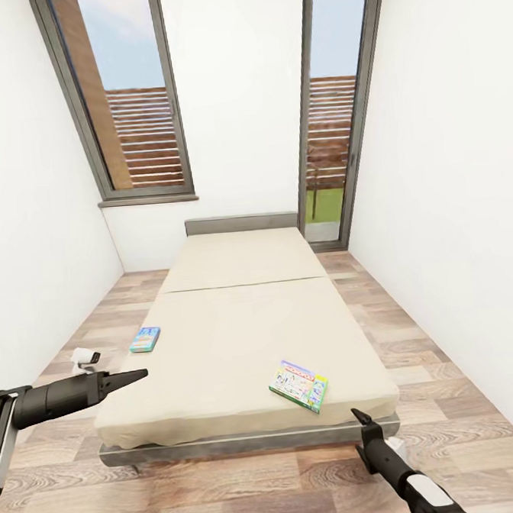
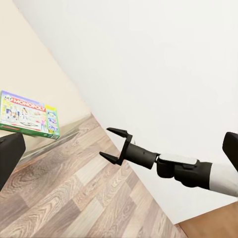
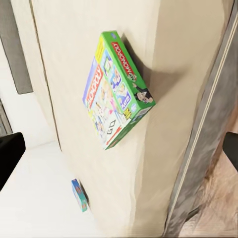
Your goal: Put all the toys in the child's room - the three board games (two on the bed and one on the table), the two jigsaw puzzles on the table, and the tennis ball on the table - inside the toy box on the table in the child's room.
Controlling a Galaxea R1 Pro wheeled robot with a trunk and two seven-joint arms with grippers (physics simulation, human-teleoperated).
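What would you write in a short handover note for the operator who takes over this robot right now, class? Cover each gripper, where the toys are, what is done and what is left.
Left gripper: open, empty, at the bed's left front corner.
Right gripper: open, empty, low by the bed's right front corner.
Monopoly board game: flat on the mattress near the right front corner, close to the right gripper.
Small blue board game: at the mattress's left edge.
Done: neither game on the bed is picked up yet.
Left: grasp both games and carry them to the toy box; the table's toys remain to be checked.

matt cloth bed, wood-grain floor
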